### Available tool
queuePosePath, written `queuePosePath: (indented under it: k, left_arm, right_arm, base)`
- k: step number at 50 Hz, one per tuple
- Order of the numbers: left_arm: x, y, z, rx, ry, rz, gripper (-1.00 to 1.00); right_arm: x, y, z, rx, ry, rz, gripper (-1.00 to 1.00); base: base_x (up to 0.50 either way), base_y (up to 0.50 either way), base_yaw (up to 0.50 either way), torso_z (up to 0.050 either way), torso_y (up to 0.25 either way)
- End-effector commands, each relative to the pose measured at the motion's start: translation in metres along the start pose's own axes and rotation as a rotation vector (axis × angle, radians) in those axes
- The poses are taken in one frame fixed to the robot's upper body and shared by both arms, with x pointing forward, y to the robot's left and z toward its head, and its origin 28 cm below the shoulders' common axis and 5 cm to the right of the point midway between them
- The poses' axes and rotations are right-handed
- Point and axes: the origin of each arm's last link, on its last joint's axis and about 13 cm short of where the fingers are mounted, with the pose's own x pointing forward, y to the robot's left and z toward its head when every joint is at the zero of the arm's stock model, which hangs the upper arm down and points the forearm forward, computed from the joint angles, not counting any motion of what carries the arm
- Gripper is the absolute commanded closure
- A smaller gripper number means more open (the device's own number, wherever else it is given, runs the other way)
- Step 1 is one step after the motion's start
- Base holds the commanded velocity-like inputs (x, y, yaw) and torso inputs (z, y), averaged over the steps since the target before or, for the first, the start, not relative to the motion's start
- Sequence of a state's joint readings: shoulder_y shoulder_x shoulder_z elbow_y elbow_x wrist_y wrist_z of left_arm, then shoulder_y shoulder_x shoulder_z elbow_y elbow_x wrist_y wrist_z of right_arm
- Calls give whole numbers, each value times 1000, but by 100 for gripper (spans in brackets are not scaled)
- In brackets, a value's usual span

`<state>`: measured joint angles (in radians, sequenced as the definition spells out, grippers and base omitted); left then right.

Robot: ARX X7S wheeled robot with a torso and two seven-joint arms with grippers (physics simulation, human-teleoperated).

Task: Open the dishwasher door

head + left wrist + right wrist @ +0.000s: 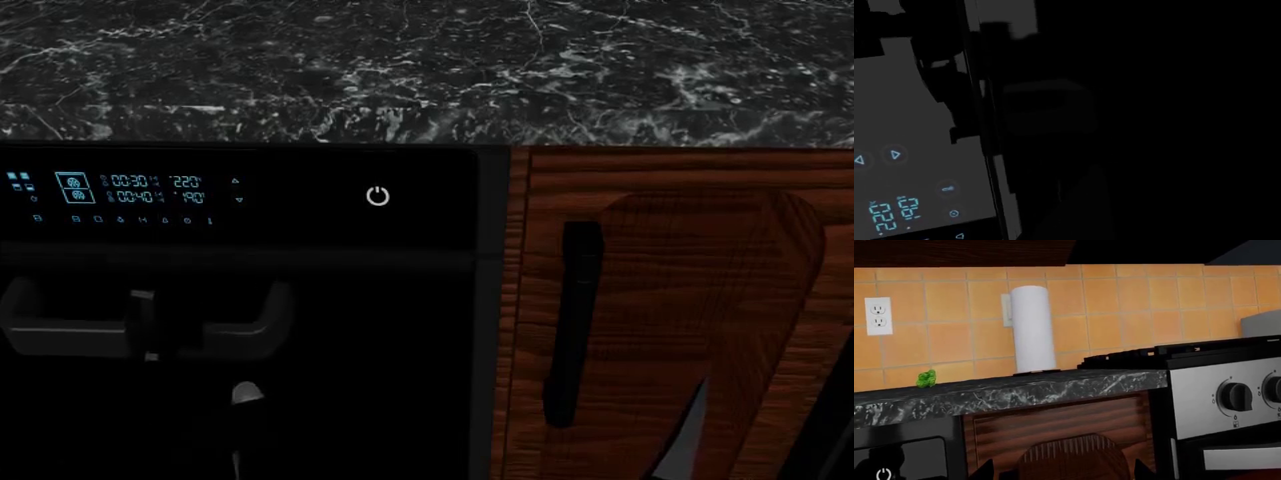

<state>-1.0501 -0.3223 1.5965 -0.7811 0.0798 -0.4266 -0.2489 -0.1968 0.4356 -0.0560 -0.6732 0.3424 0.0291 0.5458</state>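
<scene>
- Here, closest in, your right claw (1062,472) shows in its wrist view only as two dark fingertips (983,470) spread wide, with nothing between them.
- Your left claw is lost in the dark. Its wrist view gives only black shapes against a grey panel with blue digits (894,215), so I cannot tell whether it is wide, narrow or holding anything.
- The dishwasher door (334,300) fills the lower left of the head view, glossy black and upright just under the counter edge.
- Its grey bar handle (67,335) runs level across the door. A dark upright shape (147,320) crosses the bar, and I cannot tell what it is.
- Above the handle sit the blue-lit display strip (134,190) and the white power symbol (378,195).
- Just beside the door on your right is the reddish wood cabinet door (667,300) with its vertical black handle (578,320).
- The black marble countertop (427,60) lies above both.
- On it, farther back, stand a white paper towel roll (1031,330) and a small green object (926,379).
- Beyond the cabinet is the grey stove front (1227,415) with a round knob (1235,396).
- Last comes the orange tile wall (1121,315) with a white outlet (878,315).
</scene>
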Motion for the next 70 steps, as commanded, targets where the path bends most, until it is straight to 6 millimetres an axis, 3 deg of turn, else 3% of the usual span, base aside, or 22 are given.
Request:
queuePosePath:
  k: [1,42,60,70]
  left_arm:
    - [-19,4,3,22,-35,11,100]
    - [-85,1,-1,-21,-127,-196,100]
    - [-105,0,-3,-102,-134,-319,100]
    - [-127,-5,-6,-115,-142,-375,100]
  right_arm:
    - [-1,0,-1,1,1,-1,-100]
    - [-2,3,0,4,-3,11,-100]
    - [0,3,1,4,-7,16,-100]
    - [-1,3,2,6,-10,14,-100]
  base:
    - [0,0,-3,0,0]
    - [0,0,-1,1,2]
    - [0,0,-1,1,2]
    - [-1,0,0,1,3]
